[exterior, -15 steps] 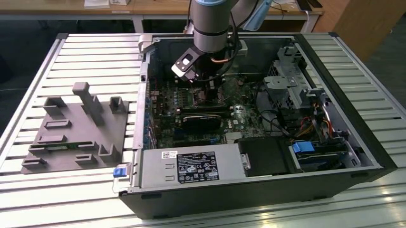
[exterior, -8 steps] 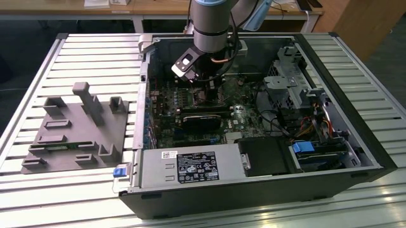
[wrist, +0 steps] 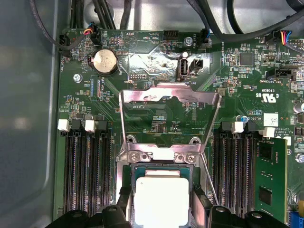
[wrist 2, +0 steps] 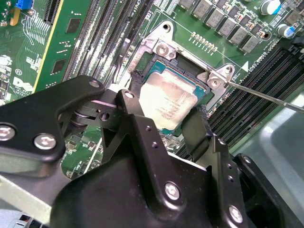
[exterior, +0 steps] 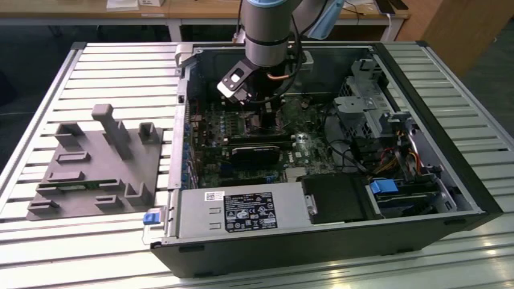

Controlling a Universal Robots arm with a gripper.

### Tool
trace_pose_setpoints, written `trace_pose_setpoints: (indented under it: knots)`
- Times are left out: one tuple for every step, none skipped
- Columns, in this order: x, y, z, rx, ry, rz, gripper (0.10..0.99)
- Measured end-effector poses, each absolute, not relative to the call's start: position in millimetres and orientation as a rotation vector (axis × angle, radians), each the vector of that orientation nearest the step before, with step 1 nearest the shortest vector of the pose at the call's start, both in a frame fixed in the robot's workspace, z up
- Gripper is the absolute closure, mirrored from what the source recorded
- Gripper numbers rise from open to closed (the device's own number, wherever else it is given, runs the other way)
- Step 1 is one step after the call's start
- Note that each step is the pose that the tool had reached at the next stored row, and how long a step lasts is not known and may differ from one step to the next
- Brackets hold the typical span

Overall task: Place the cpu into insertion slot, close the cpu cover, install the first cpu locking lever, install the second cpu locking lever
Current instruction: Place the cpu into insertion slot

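On the table [exterior: 105, 66], the computer case [exterior: 321, 247] lies at the exterior view's centre-right, the fixture block [exterior: 96, 162] at its left; the cpu [wrist: 159, 199] sits in the insertion slot [wrist: 130, 180].

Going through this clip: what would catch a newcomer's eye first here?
The black gripper stands open around the silver cpu right at the insertion slot. Just beyond it in the first wrist view, the cpu cover stands swung open over the green motherboard. In the exterior view, the arm reaches down into an open computer case.
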State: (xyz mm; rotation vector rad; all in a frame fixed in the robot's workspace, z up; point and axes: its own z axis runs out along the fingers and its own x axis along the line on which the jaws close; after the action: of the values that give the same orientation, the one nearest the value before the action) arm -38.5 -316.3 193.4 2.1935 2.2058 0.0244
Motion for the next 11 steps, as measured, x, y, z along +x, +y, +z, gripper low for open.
trace_pose_setpoints:
  knots:
    - [-38.5, -316.3, 193.4, 2.193, 2.206, 0.024, 0.475]
    - [-38.5, -316.3, 193.6, 2.194, 2.206, 0.024, 0.475]
    - [-38.5, -316.3, 193.9, 2.194, 2.206, 0.024, 0.475]
    - [-38.5, -316.3, 194.5, 2.194, 2.206, 0.024, 0.475]
    - [-38.5, -316.3, 195.4, 2.194, 2.205, 0.024, 0.475]
    - [-38.5, -316.3, 196.3, 2.194, 2.205, 0.024, 0.475]
    - [-38.5, -316.3, 197.2, 2.194, 2.205, 0.024, 0.475]
    - [-38.5, -316.3, 198.3, 2.195, 2.205, 0.024, 0.475]
    - [-38.5, -316.3, 199.5, 2.195, 2.204, 0.024, 0.475]
    - [-38.5, -316.3, 200.7, 2.195, 2.204, 0.024, 0.475]
    - [-38.5, -316.3, 201.9, 2.195, 2.204, 0.024, 0.49]
